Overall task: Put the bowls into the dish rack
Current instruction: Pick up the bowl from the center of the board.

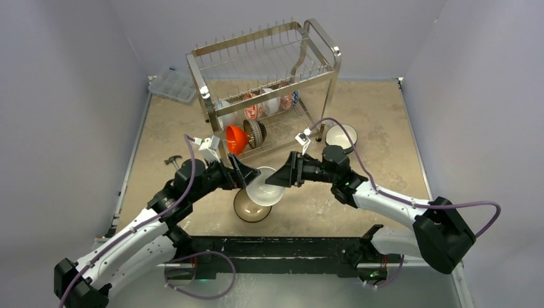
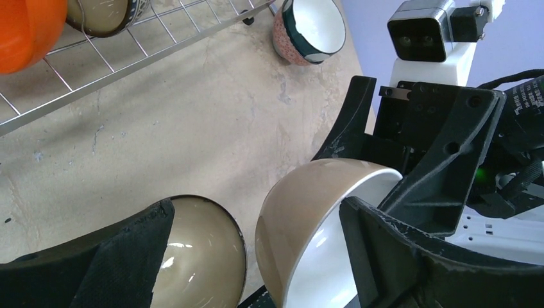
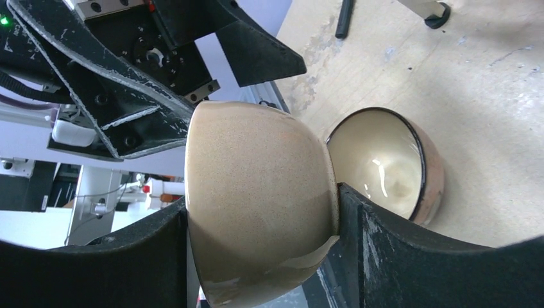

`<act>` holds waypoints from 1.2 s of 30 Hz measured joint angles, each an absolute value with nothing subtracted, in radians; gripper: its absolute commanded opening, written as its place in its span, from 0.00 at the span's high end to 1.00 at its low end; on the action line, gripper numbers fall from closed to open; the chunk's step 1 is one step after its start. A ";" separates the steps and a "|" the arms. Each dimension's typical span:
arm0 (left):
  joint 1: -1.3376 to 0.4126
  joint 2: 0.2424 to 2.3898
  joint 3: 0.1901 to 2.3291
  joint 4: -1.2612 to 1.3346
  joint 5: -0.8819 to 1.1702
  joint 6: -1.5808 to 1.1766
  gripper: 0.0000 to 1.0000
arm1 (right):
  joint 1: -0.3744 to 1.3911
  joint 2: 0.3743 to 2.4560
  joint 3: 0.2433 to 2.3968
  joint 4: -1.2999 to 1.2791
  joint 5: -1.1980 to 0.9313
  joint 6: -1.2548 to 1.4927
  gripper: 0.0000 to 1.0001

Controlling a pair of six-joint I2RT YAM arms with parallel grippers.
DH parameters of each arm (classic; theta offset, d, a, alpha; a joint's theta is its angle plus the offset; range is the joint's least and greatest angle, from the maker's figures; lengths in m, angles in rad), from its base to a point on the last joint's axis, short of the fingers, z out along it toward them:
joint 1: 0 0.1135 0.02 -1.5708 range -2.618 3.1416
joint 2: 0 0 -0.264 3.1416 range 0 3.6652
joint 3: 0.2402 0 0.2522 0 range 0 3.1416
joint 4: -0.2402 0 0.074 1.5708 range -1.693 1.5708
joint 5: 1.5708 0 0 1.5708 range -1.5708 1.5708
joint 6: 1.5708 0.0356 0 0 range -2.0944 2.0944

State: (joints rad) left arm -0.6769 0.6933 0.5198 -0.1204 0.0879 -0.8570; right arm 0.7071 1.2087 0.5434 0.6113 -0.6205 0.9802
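My right gripper point(image 1: 280, 177) is shut on a bowl with a tan outside and a white inside point(image 1: 264, 186), holding it tilted above the table; in the right wrist view the bowl point(image 3: 256, 199) sits pinched between the fingers point(image 3: 410, 256). My left gripper point(image 1: 246, 174) is open, its jaws spread wide around the same bowl point(image 2: 308, 218), one finger point(image 2: 391, 250) at the white inside. A brown glazed bowl point(image 1: 250, 208) sits on the table just below. The steel dish rack point(image 1: 269, 83) stands behind, with an orange bowl point(image 1: 236, 138) and several others in its lower tier.
A floral bowl with a white inside point(image 1: 341, 136) sits on the table right of the rack's leg. A clear plastic compartment box point(image 1: 172, 85) lies at the back left. A small dark tool point(image 1: 172, 160) lies left of the left arm.
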 measured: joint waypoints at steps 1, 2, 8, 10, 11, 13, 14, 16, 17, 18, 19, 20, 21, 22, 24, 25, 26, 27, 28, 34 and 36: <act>-0.677 0.693 0.520 -0.121 0.085 -0.857 0.01 | 0.701 1.209 0.543 0.606 -0.620 0.975 1.00; -0.677 0.694 0.520 -0.122 0.081 -0.857 0.01 | 0.696 1.209 0.543 0.600 -0.621 0.971 1.00; -0.676 0.747 0.520 -0.128 0.102 -0.852 0.19 | 0.686 1.217 0.543 0.574 -0.623 0.960 1.00; -0.676 0.793 0.520 -0.126 0.131 -0.846 0.31 | 0.686 1.230 0.543 0.574 -0.624 0.959 1.00; -0.676 0.821 0.520 -0.125 0.149 -0.844 0.38 | 0.686 1.236 0.543 0.573 -0.625 0.958 1.00; -0.675 0.875 0.520 -0.123 0.184 -0.834 0.56 | 0.686 1.256 0.544 0.573 -0.625 0.957 1.00; -0.675 0.899 0.520 -0.121 0.201 -0.828 0.66 | 0.686 1.259 0.544 0.571 -0.625 0.956 1.00; -0.676 0.931 0.522 -0.120 0.230 -0.818 0.88 | 0.686 1.273 0.545 0.563 -0.623 0.952 1.00; -0.677 0.935 0.524 -0.121 0.236 -0.819 0.97 | 0.686 1.277 0.545 0.561 -0.623 0.952 1.00; -0.677 0.936 0.527 -0.121 0.244 -0.816 1.00 | 0.686 1.280 0.545 0.558 -0.621 0.950 0.97; -0.680 0.935 0.531 -0.129 0.241 -0.788 1.00 | 0.686 1.282 0.546 0.557 -0.619 0.956 0.85; -0.684 0.935 0.533 -0.133 0.233 -0.781 1.00 | 0.686 1.282 0.550 0.554 -0.616 0.953 0.71; -0.684 0.935 0.533 -0.138 0.230 -0.775 1.00 | 0.687 1.282 0.550 0.550 -0.612 0.952 0.58; -0.684 0.932 0.533 -0.143 0.228 -0.773 1.00 | 0.690 1.282 0.550 0.548 -0.611 0.952 0.48; -0.686 0.924 0.533 -0.144 0.224 -0.773 1.00 | 0.689 1.282 0.550 0.550 -0.613 0.953 0.33; -0.686 0.916 0.533 -0.146 0.222 -0.774 1.00 | 0.689 1.282 0.550 0.555 -0.614 0.953 0.26; -0.686 0.908 0.533 -0.148 0.220 -0.774 1.00 | 0.690 1.282 0.550 0.561 -0.616 0.955 0.18; -0.687 0.897 0.532 -0.149 0.215 -0.775 1.00 | 0.690 1.281 0.549 0.575 -0.621 0.962 0.12; -0.687 0.888 0.530 -0.149 0.213 -0.781 1.00 | 0.691 1.280 0.548 0.598 -0.629 0.970 0.06; -0.681 0.834 0.525 -0.129 0.204 -0.801 1.00 | 0.686 1.258 0.519 0.699 -0.648 1.008 0.01; -0.681 0.834 0.525 -0.124 0.205 -0.801 1.00 | 0.686 1.258 0.517 0.716 -0.650 1.015 0.01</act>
